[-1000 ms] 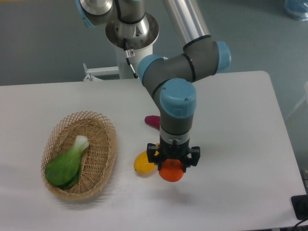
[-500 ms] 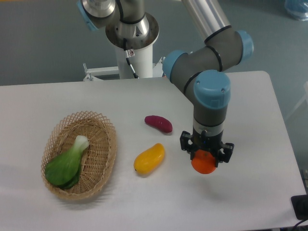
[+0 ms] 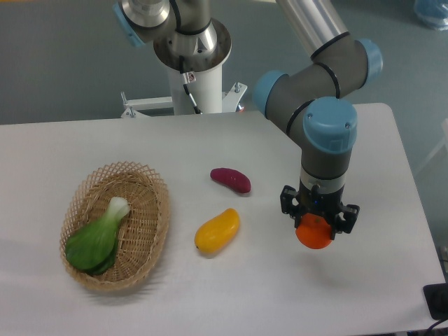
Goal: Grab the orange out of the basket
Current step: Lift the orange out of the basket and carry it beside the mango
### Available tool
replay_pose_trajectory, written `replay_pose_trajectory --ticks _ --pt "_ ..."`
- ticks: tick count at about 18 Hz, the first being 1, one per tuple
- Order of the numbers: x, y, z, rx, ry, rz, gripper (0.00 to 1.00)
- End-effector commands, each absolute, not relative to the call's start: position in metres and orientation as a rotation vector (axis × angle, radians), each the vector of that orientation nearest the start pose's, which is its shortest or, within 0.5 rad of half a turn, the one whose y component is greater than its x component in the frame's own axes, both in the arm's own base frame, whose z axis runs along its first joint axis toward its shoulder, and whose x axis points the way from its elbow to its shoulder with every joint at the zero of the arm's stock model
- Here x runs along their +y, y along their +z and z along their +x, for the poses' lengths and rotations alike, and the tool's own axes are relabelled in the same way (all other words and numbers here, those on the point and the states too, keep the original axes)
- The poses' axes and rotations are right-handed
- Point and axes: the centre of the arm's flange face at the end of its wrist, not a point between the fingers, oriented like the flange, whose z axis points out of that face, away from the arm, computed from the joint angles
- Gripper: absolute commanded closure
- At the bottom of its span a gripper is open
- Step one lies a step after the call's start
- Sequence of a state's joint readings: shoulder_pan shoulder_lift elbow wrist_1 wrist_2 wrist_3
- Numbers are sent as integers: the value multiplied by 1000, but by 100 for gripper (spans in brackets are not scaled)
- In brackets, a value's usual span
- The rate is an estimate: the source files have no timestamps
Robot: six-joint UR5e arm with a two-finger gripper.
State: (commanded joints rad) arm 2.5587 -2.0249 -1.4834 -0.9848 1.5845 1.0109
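White bench (image 3: 105,147): one arm (image 3: 318,77) mounted on a pedestal at the far edge, reaching down over the surface. Landmark: basket (image 3: 157,210), oval tan wicker, shallow, open-weave rim, lying near the bench's left end. Inside the basket: one bok choy (image 3: 94,241), green leaves toward the near end, pale stalk pointing to the far end, resting on the weave. Just right of the basket, apart from its rim: mango (image 3: 217,230), yellow-orange, elongated, lying on the bench at a slant. Right of the basket and farther back than the mango, clear of it: a small dark-red oblong item (image 3: 231,179), kind not certain, possibly a sweet potato. Well to the right of the basket, beyond the mango: tool (image 3: 316,231), black, pointing straight down, its two fingers clamped on the orange (image 3: 314,234). Orange: round, bright, glossy, its upper part hidden between the fingers, its lower half showing below them; out of the basket and far from it. The orange hangs well above the bench, not touching it. Near right corner of the bench: a dark object (image 3: 436,299), cut off by the frame.
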Motion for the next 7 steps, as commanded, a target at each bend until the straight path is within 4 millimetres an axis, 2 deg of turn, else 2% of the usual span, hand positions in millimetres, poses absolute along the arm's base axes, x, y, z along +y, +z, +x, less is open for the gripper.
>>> replay_pose_trajectory --ticks 3,7 --pt "481 335 -491 31 300 -3023 28" --pt "481 332 -490 29 304 -3021 28"
